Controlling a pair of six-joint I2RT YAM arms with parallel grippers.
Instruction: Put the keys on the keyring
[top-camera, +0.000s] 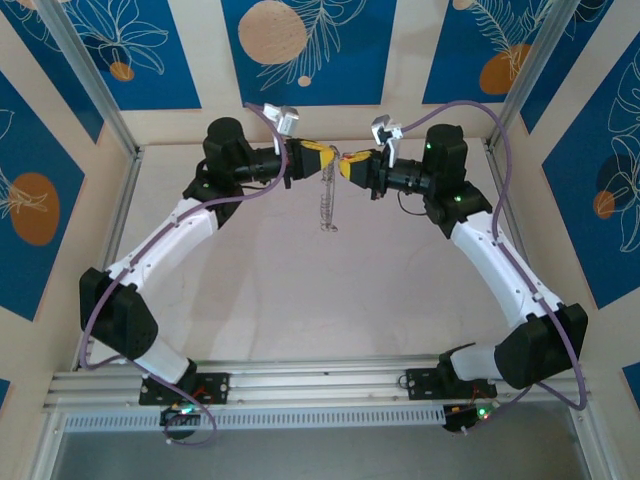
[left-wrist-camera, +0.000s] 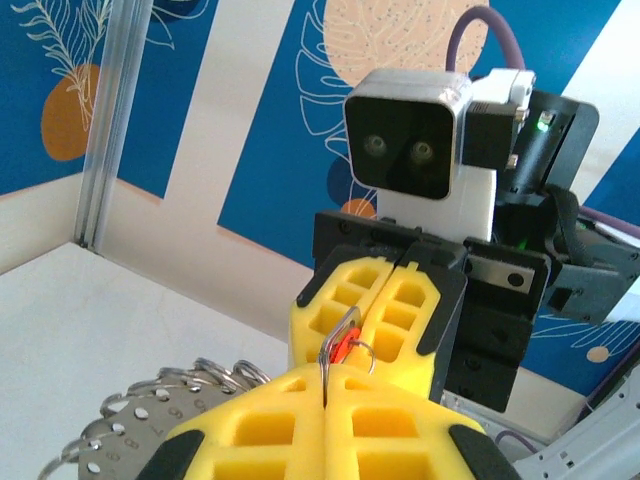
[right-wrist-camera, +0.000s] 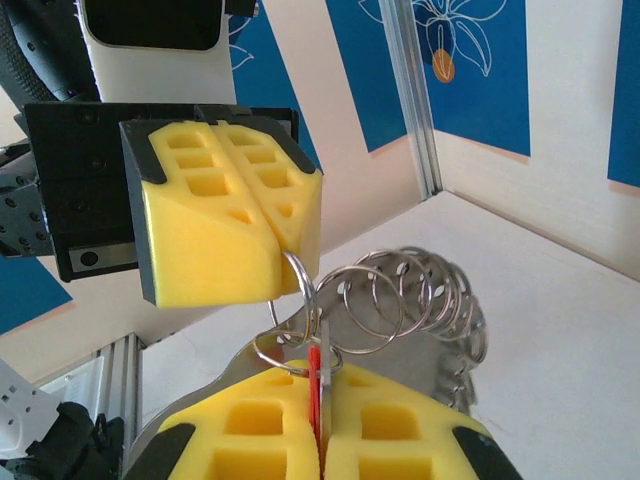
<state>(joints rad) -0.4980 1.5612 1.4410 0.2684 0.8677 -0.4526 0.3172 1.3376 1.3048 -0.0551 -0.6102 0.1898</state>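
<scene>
While you are looking down from above, your left gripper (top-camera: 312, 152) is hanging over the far middle of the table (top-camera: 300, 300), its yellow fingers pressed fully together and pinching an end ring of the keyring (top-camera: 328, 200). That keyring, a flat, numbered metal plate with silvery rings along its edge, is dangling from the grip toward the table, and you cannot tell whether its lower end is touching the surface. Just to the right, tip to tip with the left one, your right gripper (top-camera: 348, 165) is clamping its fingers nearly together on the key (right-wrist-camera: 316, 372). The key's red head is showing as a thin sliver in the seam between the pads. On the right wrist camera the key is sitting right against the pinched ring, with the other rings (right-wrist-camera: 410, 295) fanning out behind it; you cannot tell whether the key is threaded on
</scene>
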